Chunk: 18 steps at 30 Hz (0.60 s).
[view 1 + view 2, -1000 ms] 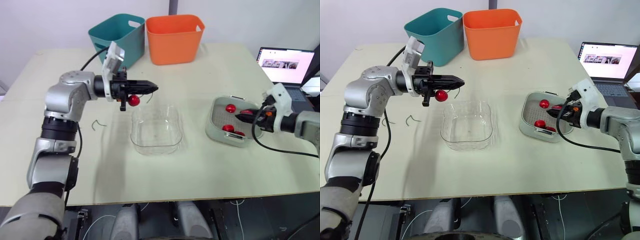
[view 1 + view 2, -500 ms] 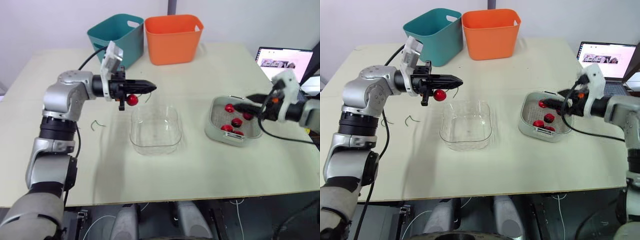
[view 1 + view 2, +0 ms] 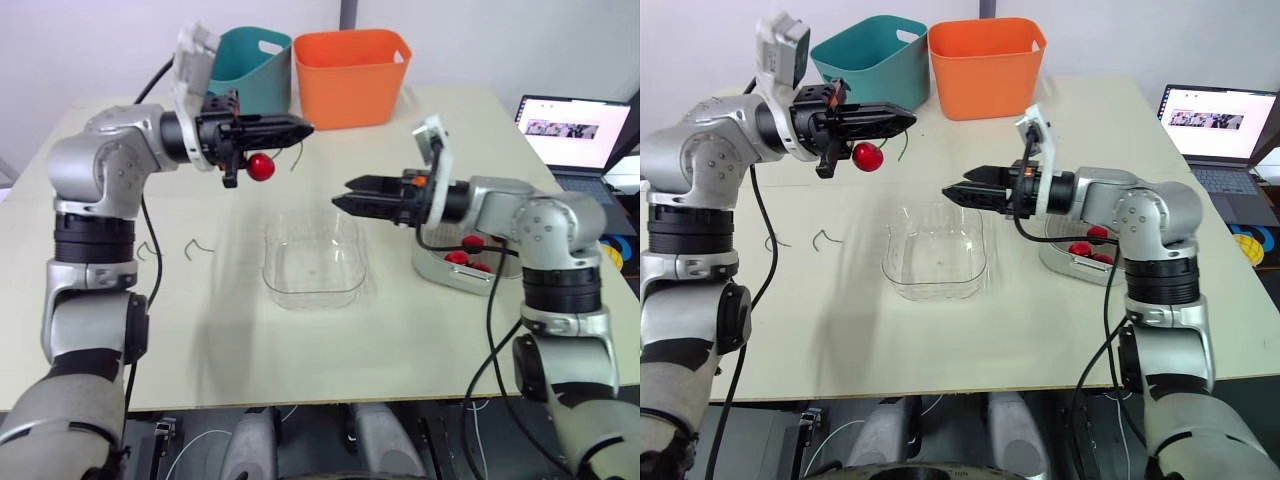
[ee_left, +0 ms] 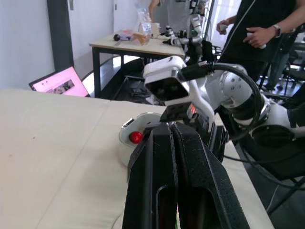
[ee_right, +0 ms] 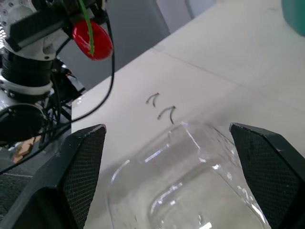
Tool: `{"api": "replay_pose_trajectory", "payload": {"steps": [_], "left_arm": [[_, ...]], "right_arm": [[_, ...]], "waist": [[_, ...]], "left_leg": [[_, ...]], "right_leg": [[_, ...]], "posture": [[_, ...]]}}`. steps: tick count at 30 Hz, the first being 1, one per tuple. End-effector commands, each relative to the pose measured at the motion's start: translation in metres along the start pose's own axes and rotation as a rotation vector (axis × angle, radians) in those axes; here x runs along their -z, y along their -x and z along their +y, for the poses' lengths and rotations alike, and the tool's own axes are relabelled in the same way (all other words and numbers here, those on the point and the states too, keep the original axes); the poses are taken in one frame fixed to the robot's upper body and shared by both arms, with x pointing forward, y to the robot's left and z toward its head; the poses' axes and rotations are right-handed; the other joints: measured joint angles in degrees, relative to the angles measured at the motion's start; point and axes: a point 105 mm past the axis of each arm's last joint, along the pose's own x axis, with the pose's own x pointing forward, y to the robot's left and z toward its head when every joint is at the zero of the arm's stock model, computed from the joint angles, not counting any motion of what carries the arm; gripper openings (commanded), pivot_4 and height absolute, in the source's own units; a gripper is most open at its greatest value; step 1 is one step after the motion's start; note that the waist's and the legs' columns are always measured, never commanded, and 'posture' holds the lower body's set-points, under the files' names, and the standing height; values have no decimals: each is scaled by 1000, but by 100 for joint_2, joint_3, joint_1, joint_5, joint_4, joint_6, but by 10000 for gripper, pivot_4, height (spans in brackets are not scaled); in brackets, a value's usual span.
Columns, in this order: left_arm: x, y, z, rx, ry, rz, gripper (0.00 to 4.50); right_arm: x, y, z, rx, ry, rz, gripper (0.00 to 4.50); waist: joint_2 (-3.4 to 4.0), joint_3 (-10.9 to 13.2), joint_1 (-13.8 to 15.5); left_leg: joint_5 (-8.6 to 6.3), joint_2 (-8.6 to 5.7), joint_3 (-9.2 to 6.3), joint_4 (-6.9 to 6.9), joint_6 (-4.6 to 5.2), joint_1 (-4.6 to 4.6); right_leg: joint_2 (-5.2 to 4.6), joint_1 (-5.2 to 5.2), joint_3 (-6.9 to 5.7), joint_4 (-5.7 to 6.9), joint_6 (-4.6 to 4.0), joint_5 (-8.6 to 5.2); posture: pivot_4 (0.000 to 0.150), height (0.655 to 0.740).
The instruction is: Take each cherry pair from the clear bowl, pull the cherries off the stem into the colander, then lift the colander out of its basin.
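Now the left pincer (image 3: pixel 304 126) is clamped shut on a green stem (image 5: pixel 87 29), holding 1 red cherry (image 3: pixel 262 166) in the air over the table (image 3: pixel 300 360), beyond the far left corner of the clear bowl (image 3: pixel 312 296). The right pincer (image 3: pixel 342 192) is spread open above the bowl's far edge. It points toward the cherry but is apart from it.

The step in hand looks like pulling this cherry off its stem. The next move likely calls for the right pincer to reach the fruit, close around it without crushing it, tug it free and carry it to the colander (image 3: pixel 506 262). The colander sits in its basin (image 3: pixel 430 266), right of the bowl, with several cherries (image 3: pixel 456 257) inside. The bowl looks empty, so lifting the colander may follow soon.

The table is pale, smooth and matte. 2 bare stems (image 3: pixel 198 246) lie on it left of the bowl. A teal bin (image 3: pixel 245 62) and an orange bin (image 3: pixel 350 75) stand at the far edge, and a laptop (image 3: pixel 570 130) is open at the right. The left wrist view shows a person (image 4: pixel 267 33) standing by another table (image 4: pixel 138 45).
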Motion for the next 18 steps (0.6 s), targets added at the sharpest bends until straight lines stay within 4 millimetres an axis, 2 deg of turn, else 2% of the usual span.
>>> {"api": "replay_pose_trajectory", "payload": {"steps": [1, 9, 18], "left_arm": [[-11, 1, -7, 10, -33, -29, 0], [-10, 0, -8, 12, -15, -47, 0], [-8, -5, -8, 22, -14, -54, 0]], "right_arm": [[-18, -11, 12, -55, 52, -55, 44763], [-32, -34, 28, -144, 7, -134, 44763], [-28, -49, 40, -194, -32, -142, 44763]], "waist": [[0, 0, -18], [1, 0, -18], [1, 0, -21]], "left_leg": [[0, 1, 0, 0, 0, 0], [0, 1, -1, -1, 0, 1], [0, 1, -1, -1, 0, 2]], "right_leg": [[1, 0, 0, 0, 0, 0], [1, 0, 0, 3, -1, 1], [0, 0, -1, 3, -1, 1]], "posture": [[1500, 7400], [1500, 7400], [1500, 7400]]}}
